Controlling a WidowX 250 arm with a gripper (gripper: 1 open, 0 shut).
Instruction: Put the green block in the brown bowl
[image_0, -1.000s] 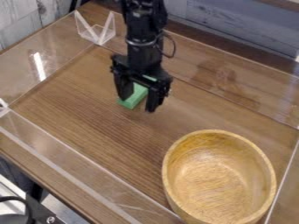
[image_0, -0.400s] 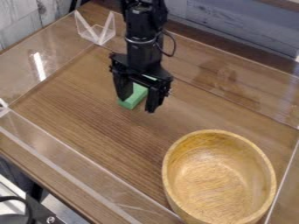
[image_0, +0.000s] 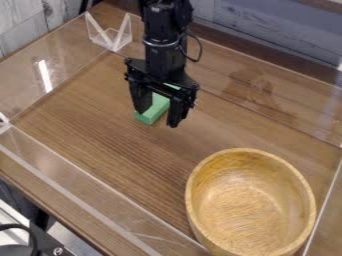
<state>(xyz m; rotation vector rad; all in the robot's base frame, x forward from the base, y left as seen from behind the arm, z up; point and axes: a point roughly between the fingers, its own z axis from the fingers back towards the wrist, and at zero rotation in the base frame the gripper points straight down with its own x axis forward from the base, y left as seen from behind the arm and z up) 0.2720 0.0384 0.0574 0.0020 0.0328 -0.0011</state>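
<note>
The green block (image_0: 154, 110), a small bright green bar, lies on the wooden table between the two fingers of my gripper (image_0: 158, 113). The black gripper points straight down over it, its jaws open and standing on either side of the block; I cannot tell if the fingers touch it. The brown bowl (image_0: 251, 206), large, round and light wood, sits at the lower right, well apart from the gripper, and its hollow is empty.
Clear plastic walls (image_0: 54, 70) border the wooden table (image_0: 94, 130) on the left and front. A clear angled stand (image_0: 110, 35) is at the back left. A grey plank wall runs behind.
</note>
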